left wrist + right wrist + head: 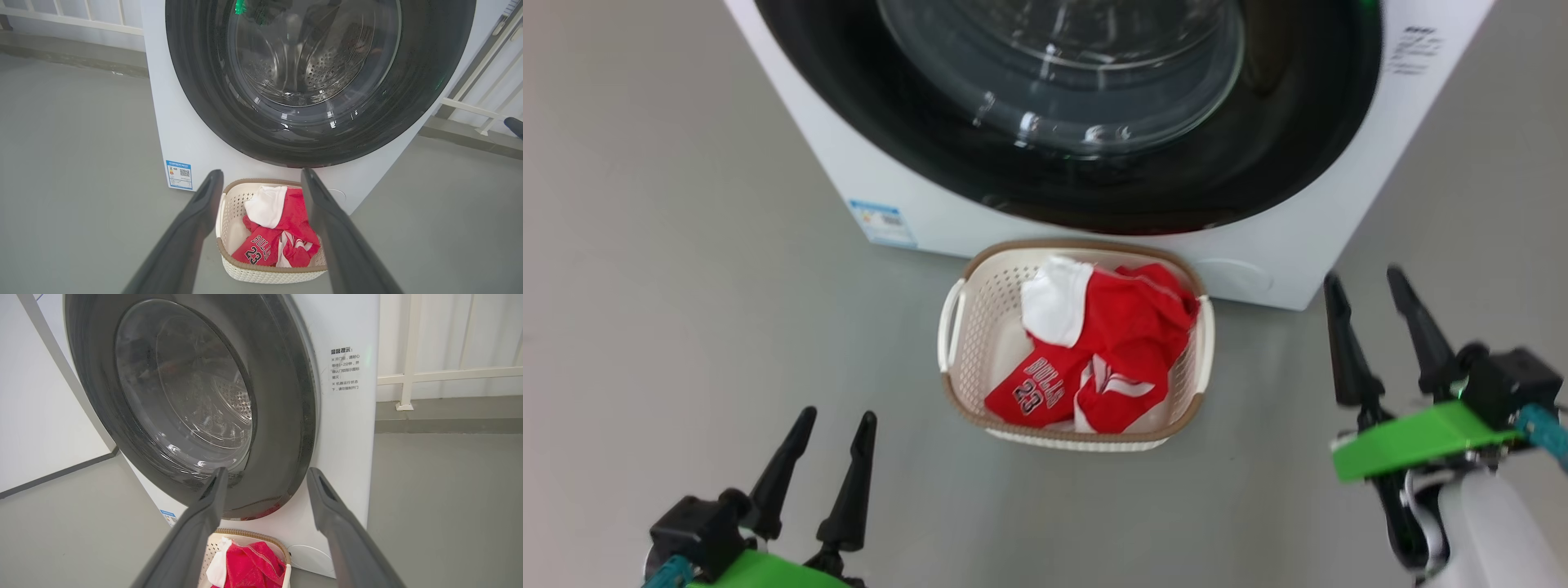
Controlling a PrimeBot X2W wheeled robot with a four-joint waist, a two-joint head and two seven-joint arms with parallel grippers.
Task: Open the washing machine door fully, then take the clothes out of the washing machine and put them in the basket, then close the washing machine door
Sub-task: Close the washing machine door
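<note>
Apparently the washing machine door (1066, 106) sits shut against the washing machine (947, 220), so the sound move is to check it lies flush all round. The left gripper (837, 416) and right gripper (1364, 276) both hang spread and empty. Just before the machine, the basket (988, 327) holds the red clothes (1119, 343).
</note>
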